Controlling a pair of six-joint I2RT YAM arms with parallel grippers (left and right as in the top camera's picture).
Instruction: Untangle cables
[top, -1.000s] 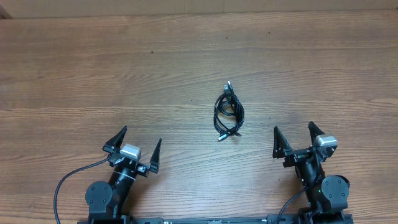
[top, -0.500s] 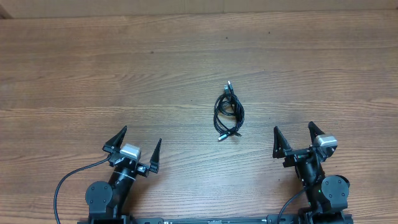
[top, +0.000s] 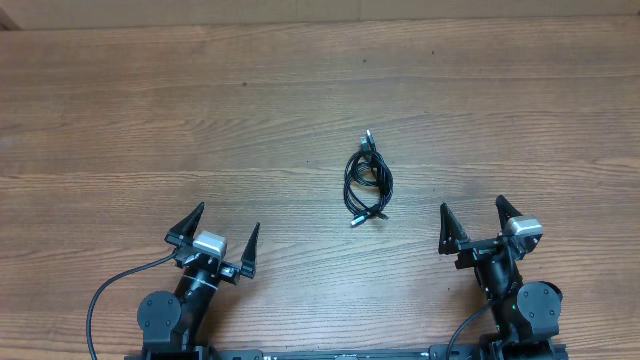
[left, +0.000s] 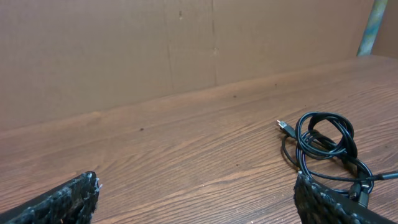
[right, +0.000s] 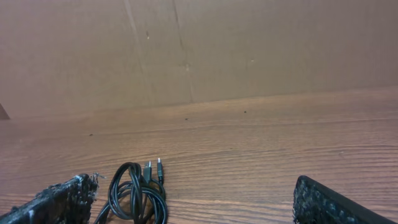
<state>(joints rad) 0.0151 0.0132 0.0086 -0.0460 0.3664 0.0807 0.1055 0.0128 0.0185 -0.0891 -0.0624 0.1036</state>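
Tangled cables (top: 368, 178) on the table (top: 150, 120) — both grippers wide and empty

The cables lie as one small knotted bundle on the wooden table, a little right of the middle, well apart from both arms; one plug end points toward the far edge; the left gripper (top: 227, 217) sits at the near edge with jaws spread wide, holding nothing; the right gripper (top: 471, 203) — also at the near edge — is equally wide and empty.
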